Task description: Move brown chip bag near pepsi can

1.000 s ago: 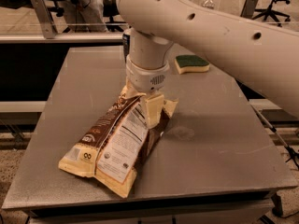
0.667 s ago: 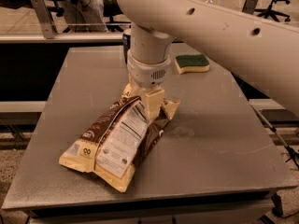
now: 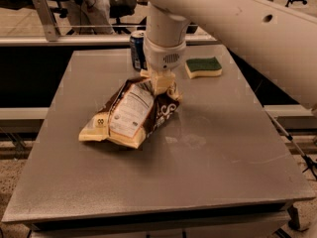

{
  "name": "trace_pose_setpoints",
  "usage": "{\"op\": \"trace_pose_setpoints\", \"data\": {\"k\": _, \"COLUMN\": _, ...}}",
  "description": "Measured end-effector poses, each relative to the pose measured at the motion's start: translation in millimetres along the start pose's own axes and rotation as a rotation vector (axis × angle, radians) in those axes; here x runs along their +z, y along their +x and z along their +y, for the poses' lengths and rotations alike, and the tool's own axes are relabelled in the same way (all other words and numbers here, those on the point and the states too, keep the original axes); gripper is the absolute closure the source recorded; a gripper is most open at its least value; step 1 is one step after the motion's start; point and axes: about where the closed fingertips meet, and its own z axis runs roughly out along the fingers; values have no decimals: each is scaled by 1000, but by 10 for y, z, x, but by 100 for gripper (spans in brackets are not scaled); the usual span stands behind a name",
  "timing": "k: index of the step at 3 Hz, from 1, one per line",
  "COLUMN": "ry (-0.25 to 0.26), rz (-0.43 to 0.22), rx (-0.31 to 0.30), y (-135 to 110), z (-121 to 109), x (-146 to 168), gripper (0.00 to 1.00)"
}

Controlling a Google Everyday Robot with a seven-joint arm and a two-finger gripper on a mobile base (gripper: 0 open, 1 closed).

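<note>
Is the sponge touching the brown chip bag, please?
No, the sponge lies apart near the far edge of the table, while the gripper grips the upper end of the brown chip bag.

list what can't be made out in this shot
- pepsi can: right part hidden behind the arm's wrist, camera view.
- brown chip bag: upper end covered by the pincer sitting at it, camera view; panel print too small to read.
- arm: cut off by the top and right edges, so its base is out of sight.
</note>
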Motion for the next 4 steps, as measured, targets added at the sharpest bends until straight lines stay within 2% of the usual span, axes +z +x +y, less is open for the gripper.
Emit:
{"op": "trace_pose_setpoints", "data": {"k": 1, "ry": 61, "rz": -5, "rx": 158, "y": 276, "z": -369, "x": -92, "gripper": 100}}
{"op": "trace_pose_setpoints", "data": {"k": 3, "ry": 103, "rz": -9, "rx": 377, "y": 731, "z": -677, "x": -111, "gripper": 100}}
{"op": "trace_pose_setpoints", "data": {"k": 4, "ry": 118, "rz": -32, "rx": 458, "y": 866, "z": -768, "x": -118, "gripper": 100}}
